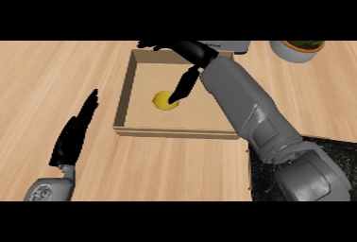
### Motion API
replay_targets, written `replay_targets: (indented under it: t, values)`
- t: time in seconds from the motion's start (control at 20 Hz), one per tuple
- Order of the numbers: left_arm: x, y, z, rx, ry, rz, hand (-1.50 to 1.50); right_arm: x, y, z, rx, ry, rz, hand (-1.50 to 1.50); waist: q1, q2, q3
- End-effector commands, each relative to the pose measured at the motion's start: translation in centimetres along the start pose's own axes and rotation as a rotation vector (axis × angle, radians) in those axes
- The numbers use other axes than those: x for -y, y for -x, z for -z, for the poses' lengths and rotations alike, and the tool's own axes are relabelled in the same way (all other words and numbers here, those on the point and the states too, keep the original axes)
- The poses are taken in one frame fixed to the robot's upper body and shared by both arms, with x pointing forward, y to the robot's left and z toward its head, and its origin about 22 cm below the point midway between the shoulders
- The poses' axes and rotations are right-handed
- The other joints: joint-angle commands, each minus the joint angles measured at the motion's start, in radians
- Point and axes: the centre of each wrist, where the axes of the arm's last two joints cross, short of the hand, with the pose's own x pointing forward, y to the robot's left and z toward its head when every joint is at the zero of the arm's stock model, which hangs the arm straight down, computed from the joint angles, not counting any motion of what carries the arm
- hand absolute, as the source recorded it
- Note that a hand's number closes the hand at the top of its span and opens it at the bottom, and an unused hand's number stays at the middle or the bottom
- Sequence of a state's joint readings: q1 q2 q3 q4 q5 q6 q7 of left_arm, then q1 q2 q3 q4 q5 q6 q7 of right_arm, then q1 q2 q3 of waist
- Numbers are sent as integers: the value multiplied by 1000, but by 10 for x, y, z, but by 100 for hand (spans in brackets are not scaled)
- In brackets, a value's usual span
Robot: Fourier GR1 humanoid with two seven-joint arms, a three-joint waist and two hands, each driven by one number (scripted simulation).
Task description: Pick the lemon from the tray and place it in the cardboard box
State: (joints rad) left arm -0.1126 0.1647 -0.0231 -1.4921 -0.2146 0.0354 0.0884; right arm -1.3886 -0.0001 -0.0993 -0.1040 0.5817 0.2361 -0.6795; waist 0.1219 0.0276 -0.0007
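The thumb of the right hand (187, 54) is seen extended and pointing down into the cardboard box (127, 90), with its tip ending over the right part of the lemon (164, 99). No curl around the fruit is visible, so the hand is recorded as open; whether the tip touches the lemon or hangs just above it cannot be told from this steep view.

The lemon is found on the box floor, left of centre, clear of the walls. It lies just below and to the left of the thumb's tip. Its shape appears nearly round, so no long axis is noted.

The right hand is much the nearer; the left hand (73, 132) is observed held open, fingers straight, above the counter (55, 71) outside the box's left wall.

A dark tray (314, 146) is partly seen at lower right, under the right forearm. Placement is judged complete or nearly so; the coming move is judged to be a lift up and to the right, away from the lemon.
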Motion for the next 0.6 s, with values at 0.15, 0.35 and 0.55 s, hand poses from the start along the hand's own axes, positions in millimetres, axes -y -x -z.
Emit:
replay_targets:
  t: [0.15, 0.35, 0.55]
  values:
    - [3, 0, -2, -6, -21, -10, 0, 3, 0, -1, 40, 173, 310, -150, -20, 13, 1]
    - [-1, 9, -15, 2, -33, -8, 0, 38, 1, -18, 22, 293, 414, -150, -11, 13, 0]
    - [-4, -1, -6, 18, -34, -12, 0, 85, 3, -50, -26, 395, 414, -150, -12, 24, 1]
